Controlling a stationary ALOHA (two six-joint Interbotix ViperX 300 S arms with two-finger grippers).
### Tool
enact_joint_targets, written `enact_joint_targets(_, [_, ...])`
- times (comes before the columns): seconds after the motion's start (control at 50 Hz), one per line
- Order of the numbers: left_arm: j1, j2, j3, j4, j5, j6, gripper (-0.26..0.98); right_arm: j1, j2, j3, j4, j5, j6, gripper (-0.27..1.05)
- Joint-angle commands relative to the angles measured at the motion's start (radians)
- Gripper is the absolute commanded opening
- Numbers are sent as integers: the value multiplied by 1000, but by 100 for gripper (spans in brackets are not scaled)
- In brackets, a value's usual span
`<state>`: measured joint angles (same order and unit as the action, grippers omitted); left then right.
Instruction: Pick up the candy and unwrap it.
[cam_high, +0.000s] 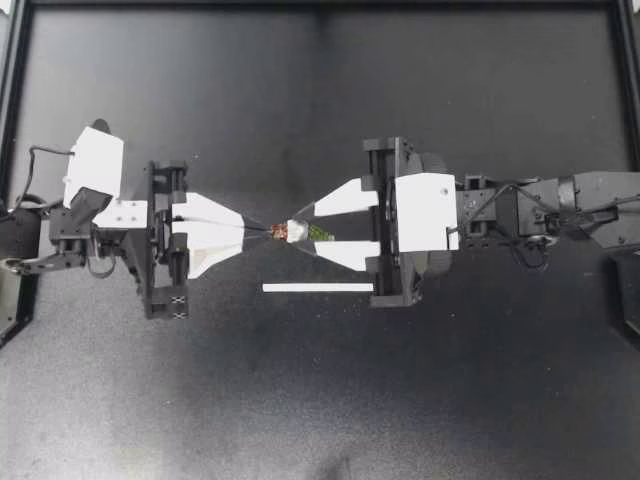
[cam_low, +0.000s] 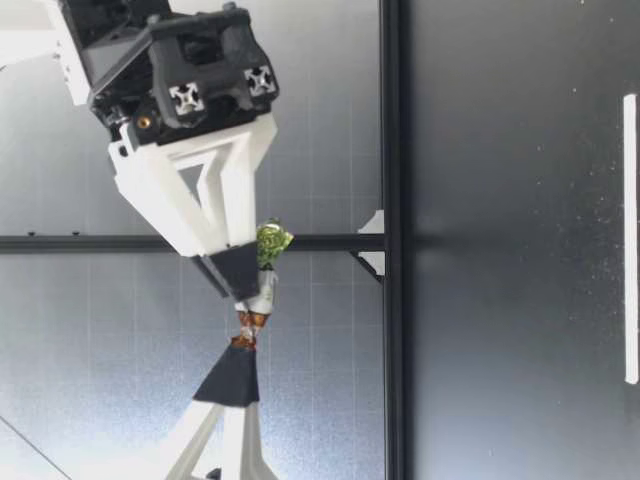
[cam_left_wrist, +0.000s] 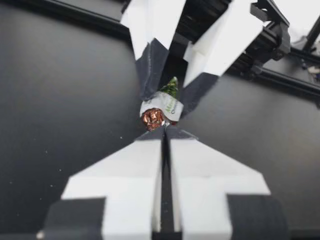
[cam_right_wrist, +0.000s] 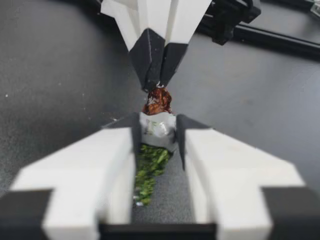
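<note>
The candy (cam_high: 291, 232) hangs above the dark table (cam_high: 320, 400), between both grippers. My right gripper (cam_high: 303, 233) is closing on its white middle from two sides, and the green twisted end lies back between the fingers. My left gripper (cam_high: 264, 232) has its fingers pressed together and seems to pinch the brown twisted end, though that contact is tiny. A white strip (cam_high: 318, 288) lies on the table nearby.
</note>
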<state>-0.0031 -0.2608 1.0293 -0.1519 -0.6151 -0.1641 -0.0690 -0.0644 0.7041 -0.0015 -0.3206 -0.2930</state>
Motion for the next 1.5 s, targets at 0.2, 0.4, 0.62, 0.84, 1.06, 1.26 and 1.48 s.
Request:
enact_joint_targets(0.2, [2,-12,0,5,-11,34,-15,-8,-29,-38,3,66,55,-14])
enact_joint_targets(0.4, [2,-12,12,5,-9,97,-15,-6,-34,-37,2,66,115,-18])
enact_joint_targets(0.62, [0,-12,17,5,-5,104,0,-6,-34,-38,2,66,118,-18])
enact_joint_targets(0.84, [2,-9,12,0,5,81,48,-6,-31,-48,3,66,118,-18])
enact_joint_targets(1.06, [2,2,-3,-15,29,77,56,-6,-29,-54,3,66,120,-18])
enact_joint_targets(1.26, [2,35,-54,-17,28,71,56,-6,-12,-58,3,66,126,-18])
enact_joint_targets(1.48, [12,77,-83,-38,15,74,56,11,-15,-57,3,69,160,-18])
